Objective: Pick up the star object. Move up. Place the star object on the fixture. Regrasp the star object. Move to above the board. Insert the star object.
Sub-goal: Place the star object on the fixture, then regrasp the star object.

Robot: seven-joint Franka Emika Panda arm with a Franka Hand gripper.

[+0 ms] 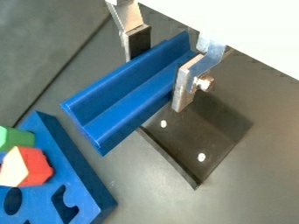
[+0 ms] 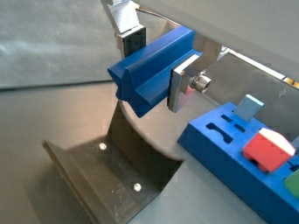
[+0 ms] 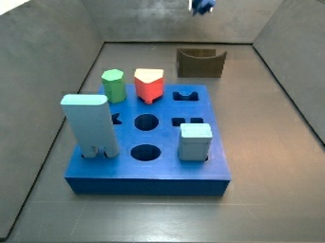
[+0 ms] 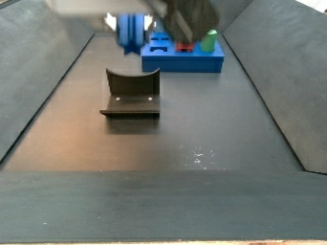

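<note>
Wrist view A: the claw [image 1: 162,59] is clamped on the star object [image 1: 131,90], a dark-blue ribbed prism held crosswise btwn the two silver finger plates; one finger [image 1: 187,77] presses its near face, the other sits behind its far edge. Prism is off the worktop [image 1: 228,192], above the fixture [image 1: 198,140], whose dark base plate w/ two pale screw heads lies directly below. A corner of the board [image 1: 65,188] shows w/ green and red pieces standing in it.

Wrist view B: same grasp seen end-on. Star object [image 2: 152,70] shows its notched cross-section, pinched at the claw [image 2: 155,61]; fingertip pad [image 2: 183,85] is flat against its side. Fixture [image 2: 111,171] lies underneath, not touching the prism. Board [image 2: 228,162] is just beside the fixture, carrying a red piece and a pale blue one.

Side view A: board [image 3: 152,171] fills the centre of the worktop [image 3: 273,180]; fixture [image 3: 200,63] stands behind it, apart. A small blue patch at the upper edge is the star object [image 3: 203,6], high above the fixture; claw mostly out of frame.

Side view B: fixture [image 4: 130,96] in mid-frame, board [image 4: 185,55] beyond it. Star object [image 4: 130,32] hangs above and behind the fixture, under the blurred claw [image 4: 141,14]; finger detail not resolvable here.
</note>
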